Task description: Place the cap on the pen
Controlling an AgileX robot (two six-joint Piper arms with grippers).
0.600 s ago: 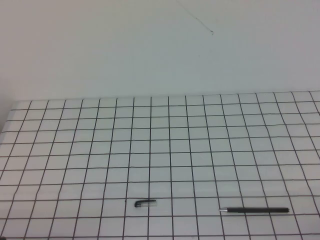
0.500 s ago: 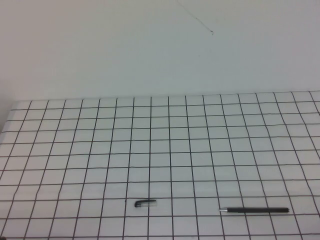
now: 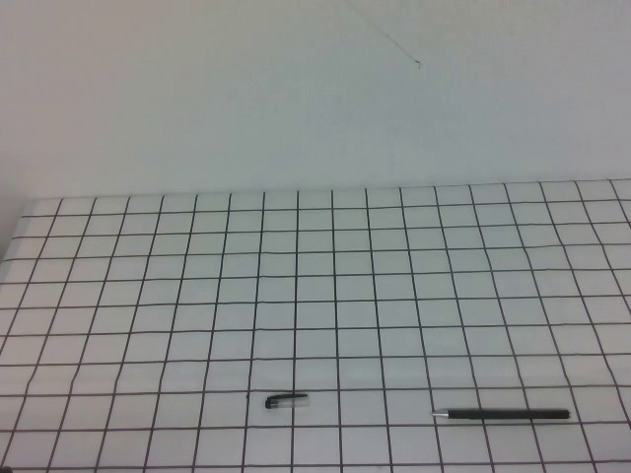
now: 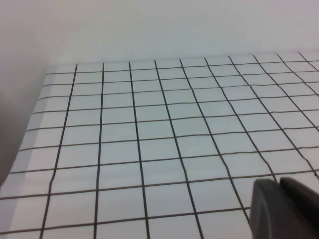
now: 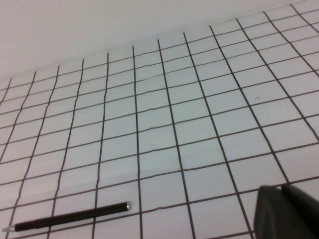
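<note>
So we read pen [image 3: 501, 415] lower right and cap [image 3: 286, 399] lower center as staged 1 per arm; left gripper [image 4: 286, 209] and right gripper [image 5: 286, 211] sit at lower-right frame corners, claw state can't tell.

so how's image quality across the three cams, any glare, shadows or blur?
High view: even, flat light, no glare, soft focus; pen and cap cast barely any shadow.
Left wrist view: left gripper a dark blur in the corner, grid lines wavy.
Right wrist view: right gripper equally blurred, pen sharp enough.
</note>
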